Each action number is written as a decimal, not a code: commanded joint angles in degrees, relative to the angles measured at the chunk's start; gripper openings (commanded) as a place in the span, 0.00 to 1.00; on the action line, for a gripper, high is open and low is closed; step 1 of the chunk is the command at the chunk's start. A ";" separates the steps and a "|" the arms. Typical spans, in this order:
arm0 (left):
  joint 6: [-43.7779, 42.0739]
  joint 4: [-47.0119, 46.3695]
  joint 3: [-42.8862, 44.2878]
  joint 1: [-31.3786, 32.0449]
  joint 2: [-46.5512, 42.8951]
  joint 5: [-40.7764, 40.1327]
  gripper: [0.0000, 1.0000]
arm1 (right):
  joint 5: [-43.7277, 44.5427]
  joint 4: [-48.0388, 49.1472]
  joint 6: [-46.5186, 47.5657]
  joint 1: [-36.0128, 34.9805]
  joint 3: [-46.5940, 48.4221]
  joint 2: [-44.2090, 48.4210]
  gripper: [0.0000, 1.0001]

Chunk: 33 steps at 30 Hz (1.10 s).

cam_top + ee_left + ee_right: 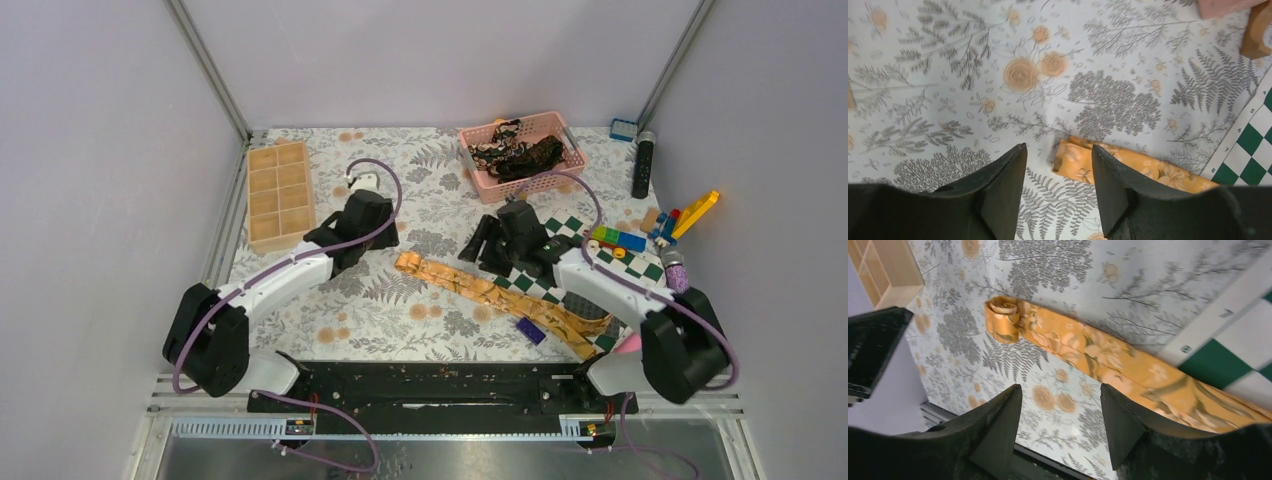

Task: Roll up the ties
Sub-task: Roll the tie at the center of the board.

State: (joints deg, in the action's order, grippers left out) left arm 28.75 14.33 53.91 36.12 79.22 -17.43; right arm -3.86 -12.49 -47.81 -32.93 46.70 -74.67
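A: Entry one, left claw (pixel 1058 197). Jaws moderately apart with nothing between them, set over the rolled end of the gold tie (pixel 1128 167). Its right finger (pixel 1113 190) does not touch the cloth.

B: Entry two, right claw (pixel 1060 427). Jaws apart and empty, above the same tie a little further along. We log a small loose curl (pixel 1003 317) at the tie's end, perhaps a turn or two.

A: Entry three, locations. The gold tie lies flat on the worktop (pixel 420 320), running diagonally onto the checkered board (pixel 1243 145), with its far end near the right arm's base. The dark ties (pixel 520 155) are heaped in the pink basket (pixel 505 190), not yet rolled.

B: Hazards, as we judge them. First, nothing pins the curl, so shiny fabric may spring open unless a claw presses it.

A: Second, a pinch on one edge only would skew the roll into a cone.

B: Third, the long part crosses the board's edge. Drag there could shift the board or nudge the blue block (pixel 530 330) just beside the tie.

A: Fourth, both claws work near one narrow strip, so we rate a finger clash possible.
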 commanded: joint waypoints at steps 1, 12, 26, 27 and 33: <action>4.84 -7.42 -4.50 -5.17 -0.67 12.13 0.51 | -5.70 12.87 -8.40 -2.27 4.70 -7.93 0.65; 5.70 -9.39 -7.02 -7.71 -0.34 12.94 0.50 | -6.63 17.51 -9.93 -7.56 16.27 -24.56 0.52; 6.58 -9.14 -7.52 -8.56 0.95 12.37 0.49 | -5.85 10.24 -8.69 -9.21 20.89 -30.65 0.43; 6.58 -9.06 -7.51 -8.58 1.10 12.32 0.48 | -5.90 10.21 -8.62 -9.34 20.89 -30.82 0.42; 6.81 -8.81 -7.74 -8.61 2.10 12.46 0.48 | -6.64 10.38 -8.93 -9.64 21.04 -32.46 0.40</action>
State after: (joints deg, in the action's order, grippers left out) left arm 34.87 7.57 46.35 27.86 80.77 -5.74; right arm -10.17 -1.50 -56.88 -41.69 65.65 -105.82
